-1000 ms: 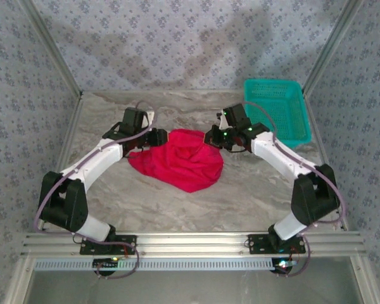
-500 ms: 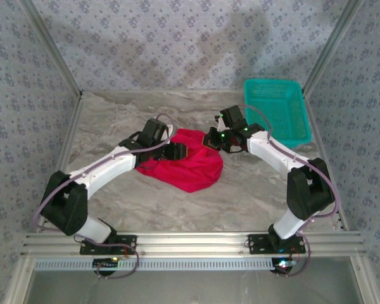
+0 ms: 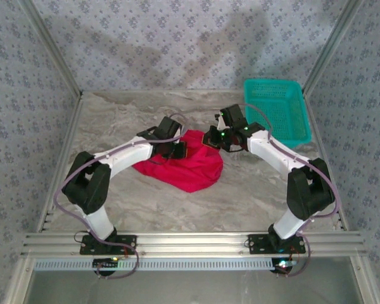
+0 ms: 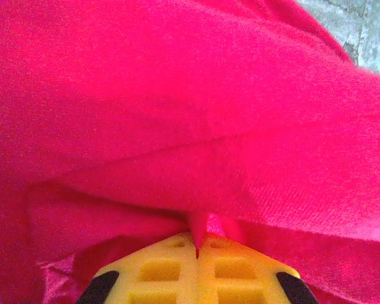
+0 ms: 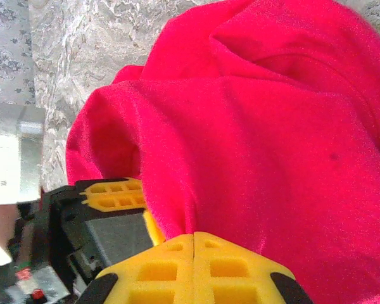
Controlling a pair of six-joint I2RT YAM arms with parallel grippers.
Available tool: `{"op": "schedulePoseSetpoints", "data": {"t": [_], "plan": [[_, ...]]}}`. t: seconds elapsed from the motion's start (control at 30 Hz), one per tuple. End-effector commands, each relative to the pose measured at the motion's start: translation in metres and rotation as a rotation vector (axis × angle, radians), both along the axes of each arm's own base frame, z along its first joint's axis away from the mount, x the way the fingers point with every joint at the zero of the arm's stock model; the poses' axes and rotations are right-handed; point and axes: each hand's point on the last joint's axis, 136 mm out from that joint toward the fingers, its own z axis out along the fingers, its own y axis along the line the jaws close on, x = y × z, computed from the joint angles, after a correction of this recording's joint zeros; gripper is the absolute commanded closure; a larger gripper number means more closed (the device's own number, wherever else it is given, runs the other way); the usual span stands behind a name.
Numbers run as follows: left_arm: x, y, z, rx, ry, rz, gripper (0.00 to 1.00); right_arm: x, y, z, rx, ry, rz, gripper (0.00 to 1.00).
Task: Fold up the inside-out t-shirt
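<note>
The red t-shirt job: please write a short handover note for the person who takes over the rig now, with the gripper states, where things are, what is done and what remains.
Left gripper: shut on a pinch of the t-shirt, at its far left part.
Right gripper: shut on the t-shirt at its far right edge.
T-shirt: a rumpled heap in the middle of the table, between the two grippers. The teal basket stands apart in the far right corner.
Done: both grips taken.
Left: no fold made yet; the cloth probably needs spreading flat first, then folding.
</note>
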Motion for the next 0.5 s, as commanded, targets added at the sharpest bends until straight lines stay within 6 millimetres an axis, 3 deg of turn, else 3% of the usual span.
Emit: {"op": "schedulePoseSetpoints", "data": {"t": [0.0,0.13,0.23,0.3,0.33,0.47], "plan": [[0.018,0.011,0.077,-0.049,-0.121,0.014,1.0,0.0,-0.021,-0.009,-0.072,-0.01,-0.029,1.0],[0.03,0.034,0.195,-0.15,-0.323,0.043,1.0,-0.004,-0.052,-0.075,-0.252,0.077,-0.082,1.0],[0.027,0.048,0.255,-0.234,-0.458,0.072,1.0,-0.005,-0.052,-0.105,-0.299,0.138,-0.078,1.0],[0.023,0.052,0.265,-0.274,-0.493,0.088,1.0,-0.006,-0.044,-0.108,-0.289,0.141,-0.057,1.0],[0.022,0.051,0.26,-0.288,-0.491,0.09,1.0,-0.006,-0.039,-0.104,-0.28,0.131,-0.047,1.0],[0.019,0.046,0.209,-0.313,-0.395,0.102,1.0,-0.007,-0.033,-0.08,-0.275,0.097,-0.036,1.0]]}}
